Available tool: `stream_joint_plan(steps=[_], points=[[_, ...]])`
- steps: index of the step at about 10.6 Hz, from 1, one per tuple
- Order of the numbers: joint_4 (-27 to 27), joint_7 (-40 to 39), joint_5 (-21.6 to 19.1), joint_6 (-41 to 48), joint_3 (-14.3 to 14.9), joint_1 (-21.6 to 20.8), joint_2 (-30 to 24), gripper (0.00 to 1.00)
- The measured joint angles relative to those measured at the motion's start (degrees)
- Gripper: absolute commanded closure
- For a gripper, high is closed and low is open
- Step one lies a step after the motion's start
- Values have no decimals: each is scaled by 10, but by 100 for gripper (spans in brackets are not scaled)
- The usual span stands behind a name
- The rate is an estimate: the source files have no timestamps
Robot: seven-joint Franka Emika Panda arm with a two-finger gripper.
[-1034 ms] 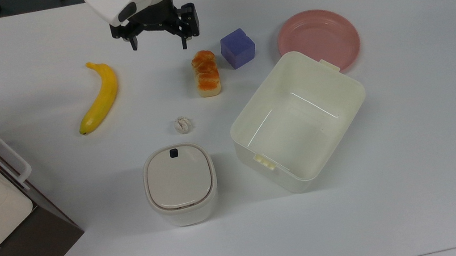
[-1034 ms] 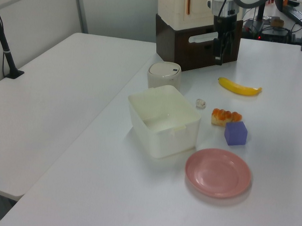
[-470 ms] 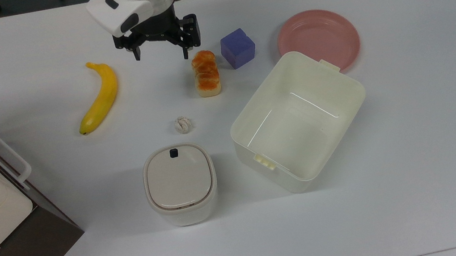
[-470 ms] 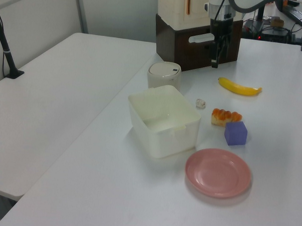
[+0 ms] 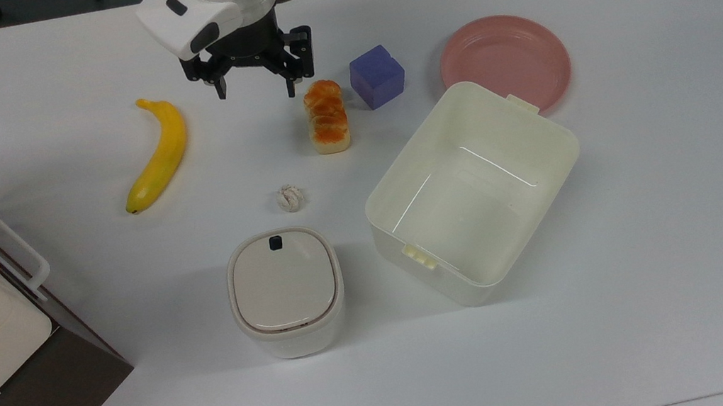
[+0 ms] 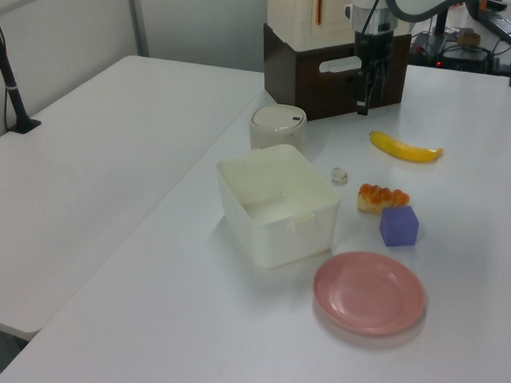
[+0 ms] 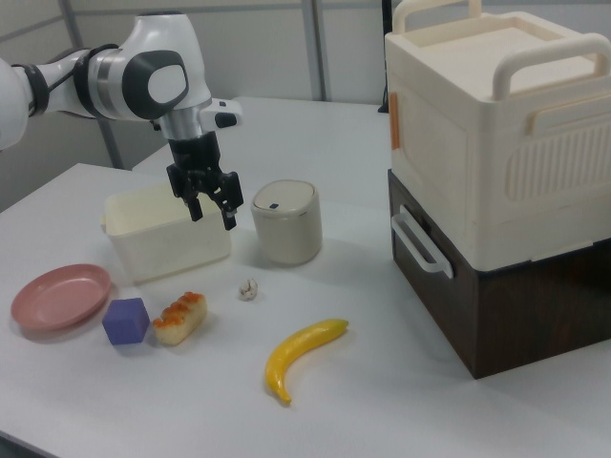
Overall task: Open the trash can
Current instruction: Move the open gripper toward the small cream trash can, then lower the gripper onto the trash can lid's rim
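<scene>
Hand [image 5: 256,94] spread, empty, btwn banana [image 5: 158,153] & bread [image 5: 326,116]; trash can [image 5: 286,291] lid shut.

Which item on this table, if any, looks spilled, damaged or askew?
Nothing stands out. The trash can stands upright with its lid shut, the tub sits empty and upright, and the banana lies intact.

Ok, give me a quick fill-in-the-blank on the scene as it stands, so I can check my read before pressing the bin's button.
1. The trash can lid is ____.
2. The gripper fingers are ____ and hold nothing.
3. In the top view, the purple block sits between the bread and the pink ____.
4. The cream tub is ____ inside.

Missing words: shut; open; plate; empty
</scene>
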State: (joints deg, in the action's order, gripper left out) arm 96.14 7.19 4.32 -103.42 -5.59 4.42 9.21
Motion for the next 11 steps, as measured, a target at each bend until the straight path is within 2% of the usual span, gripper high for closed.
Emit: stream_joint_plan(steps=[2, 5, 6, 11], points=[[0, -12, 0, 0, 0, 0, 0, 48], [-10, -27, 0, -27, 0, 0, 0, 78], [-17, -28, -6, -38, 0, -1, 0, 86], [-23, -31, -15, -165, -1, -1, 6, 92]])
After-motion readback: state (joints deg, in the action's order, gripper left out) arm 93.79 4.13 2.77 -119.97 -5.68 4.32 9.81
